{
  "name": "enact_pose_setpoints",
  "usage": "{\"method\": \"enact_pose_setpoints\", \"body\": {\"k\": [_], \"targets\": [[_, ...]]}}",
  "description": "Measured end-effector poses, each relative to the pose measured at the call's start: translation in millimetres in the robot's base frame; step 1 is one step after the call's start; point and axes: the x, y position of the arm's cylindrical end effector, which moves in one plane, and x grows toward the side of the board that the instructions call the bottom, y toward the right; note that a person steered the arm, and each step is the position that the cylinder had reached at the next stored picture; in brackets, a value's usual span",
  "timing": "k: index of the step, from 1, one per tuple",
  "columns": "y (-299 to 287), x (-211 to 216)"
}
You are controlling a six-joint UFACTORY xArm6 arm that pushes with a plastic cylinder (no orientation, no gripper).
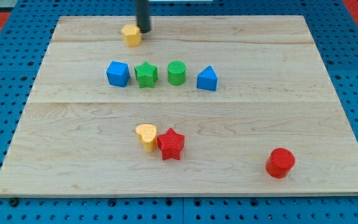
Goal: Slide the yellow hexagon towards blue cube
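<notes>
The yellow hexagon [130, 35] lies near the view's top edge of the wooden board, left of centre. My tip [143, 30] stands just to the hexagon's right, touching or nearly touching it. The blue cube [117, 73] sits below the hexagon, slightly to the left, at the left end of a row of blocks.
In the row right of the blue cube are a green star [146, 74], a green cylinder [176, 73] and a blue triangular block [207, 79]. Lower down, a yellow heart [146, 135] touches a red star [171, 144]. A red cylinder [280, 162] stands at the lower right.
</notes>
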Motion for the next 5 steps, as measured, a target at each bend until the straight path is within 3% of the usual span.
{"method": "enact_pose_setpoints", "body": {"k": [1,5], "targets": [[-30.1,0.6],[-5.5,16.3]]}}
